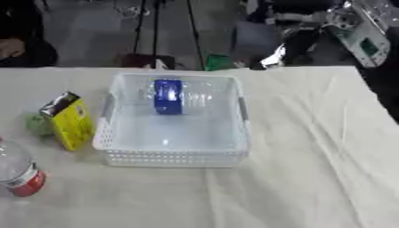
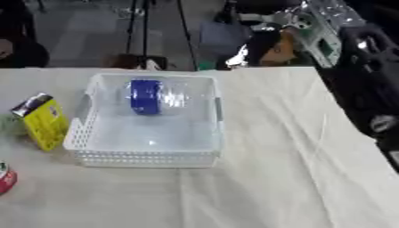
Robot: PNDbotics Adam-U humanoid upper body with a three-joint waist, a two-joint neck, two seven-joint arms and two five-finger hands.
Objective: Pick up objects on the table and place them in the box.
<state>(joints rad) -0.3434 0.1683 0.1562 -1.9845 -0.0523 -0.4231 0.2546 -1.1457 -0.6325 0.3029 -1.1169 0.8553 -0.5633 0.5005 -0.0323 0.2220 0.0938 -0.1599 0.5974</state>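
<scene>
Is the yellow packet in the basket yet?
No. The yellow packet stands on the table, just outside the left wall of the white basket.

Right arm [image 2: 364, 75]: a bulky black casing, running right and down from the right hand.
Right hand [image 2: 263, 44]: a dark shape at the arm's end; its form is too blurred to make out.
Silver glint [image 2: 236, 56]: a bright metallic patch at the hand's lower left edge.
Metal section [image 2: 331, 15]: shiny silver, ribbed-looking, above and to the right of the hand.
Panel [image 2: 324, 44]: pale plate with a greenish face, just right of the hand.
Round joint [image 2: 382, 123]: a silver-grey disc set in the black casing, well below and right of the hand.
</scene>
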